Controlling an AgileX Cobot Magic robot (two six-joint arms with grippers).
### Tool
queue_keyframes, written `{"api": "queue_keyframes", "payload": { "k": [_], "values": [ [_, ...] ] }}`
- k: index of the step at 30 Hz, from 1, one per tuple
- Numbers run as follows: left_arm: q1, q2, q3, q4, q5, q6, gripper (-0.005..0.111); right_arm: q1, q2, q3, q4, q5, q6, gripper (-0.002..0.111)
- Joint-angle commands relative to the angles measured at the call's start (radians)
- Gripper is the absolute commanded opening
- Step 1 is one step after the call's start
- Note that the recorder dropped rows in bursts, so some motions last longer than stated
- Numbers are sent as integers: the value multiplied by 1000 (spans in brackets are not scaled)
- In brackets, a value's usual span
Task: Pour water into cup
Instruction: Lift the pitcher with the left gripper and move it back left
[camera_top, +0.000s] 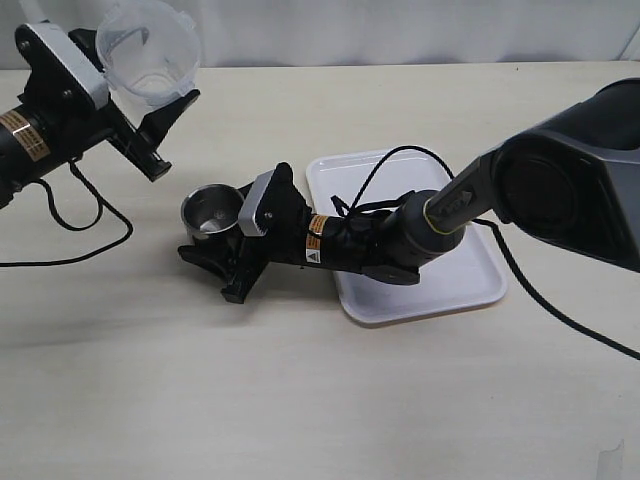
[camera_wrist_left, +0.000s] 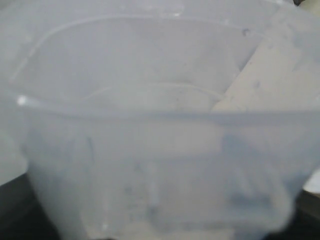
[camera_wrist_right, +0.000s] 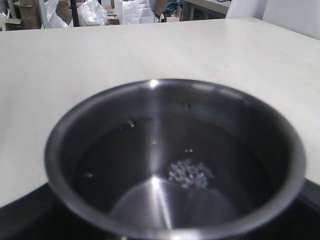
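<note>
The left arm enters the exterior view at ten o'clock, its wrist angled toward one o'clock. The left gripper (camera_top: 140, 70) is clamped on the translucent plastic beaker (camera_top: 150, 48), which is held tilted and clear of the table (camera_top: 300, 400). In the left wrist view the beaker (camera_wrist_left: 160, 150) fills the frame and is blurred, so no scale marks can be read. A yellow sticker (camera_top: 15, 133) wraps the left forearm, but its print is too small to read. A black cable (camera_top: 95, 225) loops on the table below the arm.

The cup (camera_top: 210, 212) stands upright on the table just left of centre, at about five o'clock from the beaker and well apart from it. The right wrist view shows the water (camera_wrist_right: 150, 165) lying shallow in the cup (camera_wrist_right: 175, 95), with a patch of tiny bubbles.

The right gripper (camera_top: 215, 240) closes on the cup. Its near finger is against the wall and the far one is hidden. The right arm reaches in low from three o'clock and passes over a white tray (camera_top: 470, 285). Its orange label (camera_top: 315, 242) is illegible.
</note>
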Motion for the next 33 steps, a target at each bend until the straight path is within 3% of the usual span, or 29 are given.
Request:
{"api": "queue_keyframes", "payload": {
  "k": [1,18,20,24,28,32,33],
  "values": [
    [-8,-4,-7,50,11,-64,0,-3,0,0,-12,42,-17,54],
    [-8,-4,-7,50,-48,-75,0,-3,0,0,-12,42,-17,54],
    [-8,-4,-7,5,-47,-80,0,-3,0,0,-12,42,-17,54],
    [-8,-4,-7,-223,-12,-221,0,-3,0,0,-12,42,-17,54],
    [-8,-4,-25,-492,102,-234,0,-3,0,0,-12,42,-17,54],
    [-8,1,-151,-517,430,-237,0,-3,0,0,-12,42,-17,54],
    [-8,10,-163,-517,443,-256,0,-3,0,0,-12,42,-17,54]
  ]
}}
